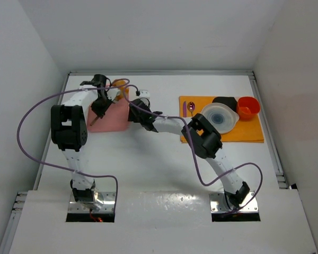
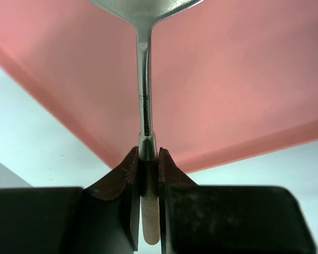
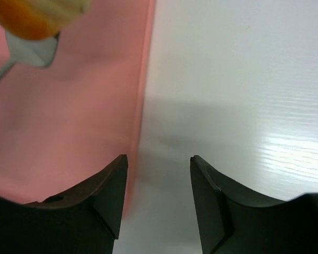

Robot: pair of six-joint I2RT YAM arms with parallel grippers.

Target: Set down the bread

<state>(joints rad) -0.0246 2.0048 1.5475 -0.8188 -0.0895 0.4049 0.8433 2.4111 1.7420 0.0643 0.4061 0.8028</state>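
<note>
Firstly, at the left, the left gripper (image 2: 147, 159) had its jaws closed on the wooden handle of a metal spoon (image 2: 143, 100), which reached out over the pink board (image 2: 244, 95). The bread (image 3: 34, 13) sat at the spoon's bowl, above the far part of the board; whether it rested on the board or was carried clear of it could not be told. Next to the right, the right gripper (image 3: 158, 180) hung over the board's right edge where it met the white tabletop (image 3: 244, 79), its jaws parted with nothing between them. Well apart at the far right, an orange mat (image 1: 252, 135) carried a white bowl (image 1: 220, 117). The step in hand was judged to be the set-down of the bread on the board. To do it well, the spoon should be held level while lowered, then tipped slowly so the round bun slides rather than rolls; the empty jaws should be held clear of the spoon, ready to block a roll toward the board's edge.
</note>
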